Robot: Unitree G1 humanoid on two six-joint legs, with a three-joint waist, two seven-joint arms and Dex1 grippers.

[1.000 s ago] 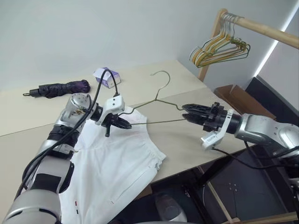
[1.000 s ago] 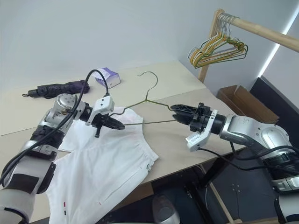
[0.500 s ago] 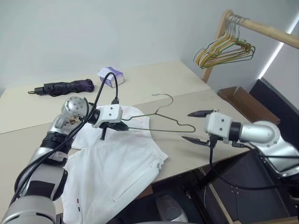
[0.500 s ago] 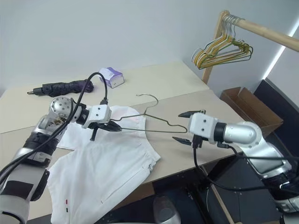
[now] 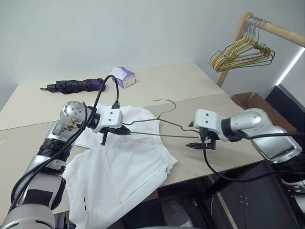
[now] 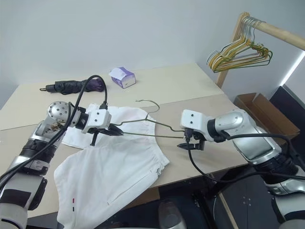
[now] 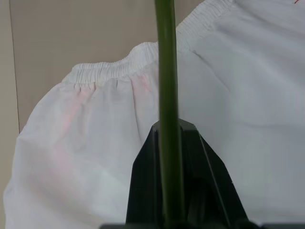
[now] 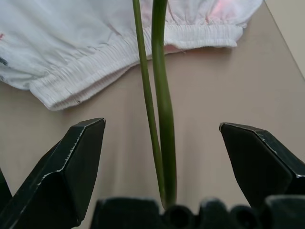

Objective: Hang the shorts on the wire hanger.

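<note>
The white shorts [image 5: 125, 168] lie wrinkled on the table, one leg hanging over the front edge. Just above them the thin wire hanger [image 5: 159, 135] lies almost level, its hook [image 5: 164, 101] pointing away from me. My left gripper [image 5: 125, 132] is shut on the hanger's left corner; the left wrist view shows the wire [image 7: 167, 95] running out of the closed fingertips over the waistband. My right gripper [image 5: 193, 136] is open at the hanger's right corner. In the right wrist view both wires [image 8: 159, 95] pass between the wide-spread fingers [image 8: 81, 157] without touching them.
A folded purple umbrella [image 5: 76, 86] and a small purple box [image 5: 123, 76] sit at the back of the beige table [image 5: 190, 86]. A wooden rail with a bunch of yellow and green hangers [image 5: 243, 50] stands at the far right, with a cardboard box [image 5: 252, 102] on the floor below.
The right gripper has opened wide, rolled and sunk beside the hanger's right corner. The hanger has tipped from a slant to nearly level. The camera has swung, shifting the whole picture.
</note>
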